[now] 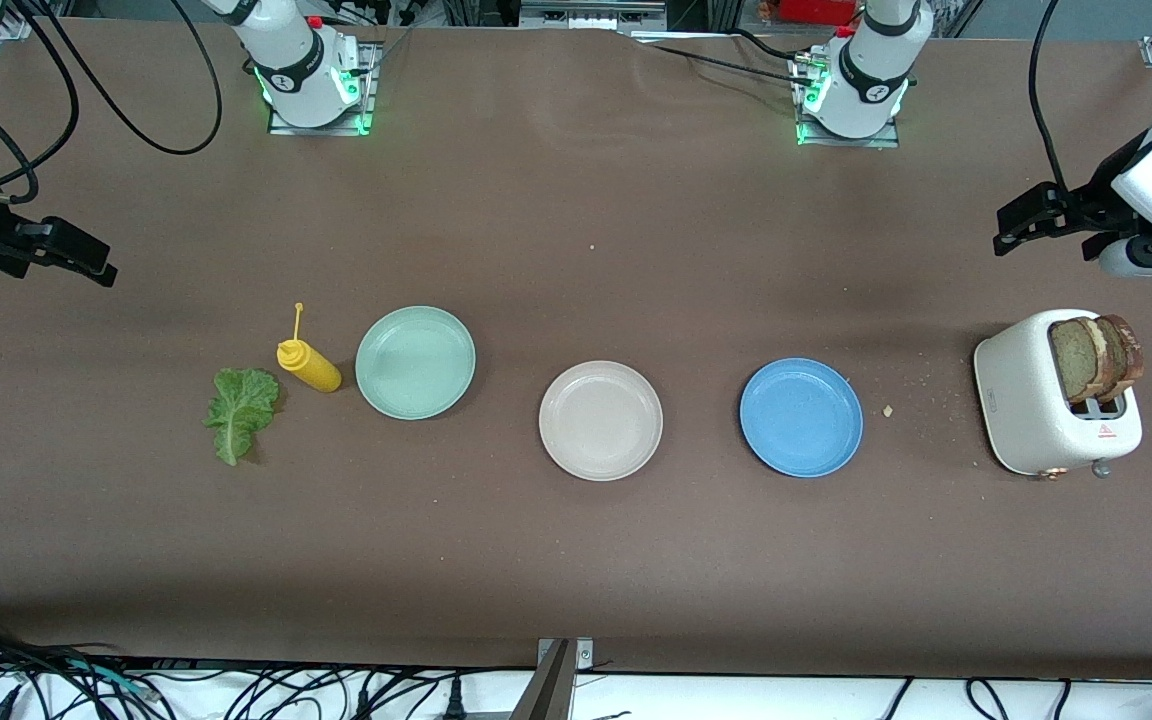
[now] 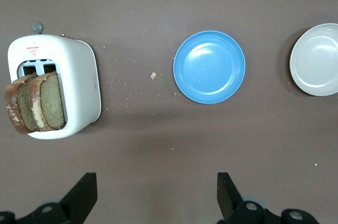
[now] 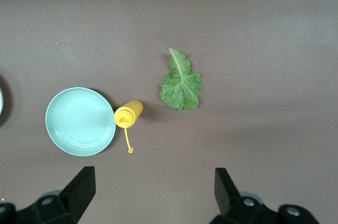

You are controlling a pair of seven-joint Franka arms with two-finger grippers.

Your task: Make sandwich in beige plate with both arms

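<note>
Brown bench (image 1: 576, 230), matte, with scattered crumbs near the toaster. Count: three plates, two bread slices, one lettuce leaf, one mustard bottle, one toaster, two arms.

Plates sit in a rough row across the bench. Beige plate (image 1: 600, 420) is in the middle and bare. Mint-green plate (image 1: 415, 362) lies toward the right arm's end, at about 10 o'clock from the beige one. Blue plate (image 1: 801, 417) lies toward the left arm's end, at 3 o'clock from the beige one.

Two bread slices (image 1: 1096, 358) stand upright in the slots of the white toaster (image 1: 1046, 405), at 3 o'clock from the blue plate. One larger crumb (image 1: 888, 410) lies between the blue plate and the toaster.

Lettuce leaf (image 1: 241, 410) lies flat at 8 o'clock from the mint-green plate. Yellow mustard bottle (image 1: 308, 364) lies tipped on its side between the leaf and the mint-green plate, just beside the plate's rim.

Left gripper (image 1: 1021, 222) hangs over bare bench at 12 o'clock from the toaster, fingers (image 2: 84, 195) spread wide, holding nothing. Right gripper (image 1: 86, 262) hangs over bare bench at 11 o'clock from the lettuce, fingers (image 3: 82, 189) spread wide, holding nothing.
</note>
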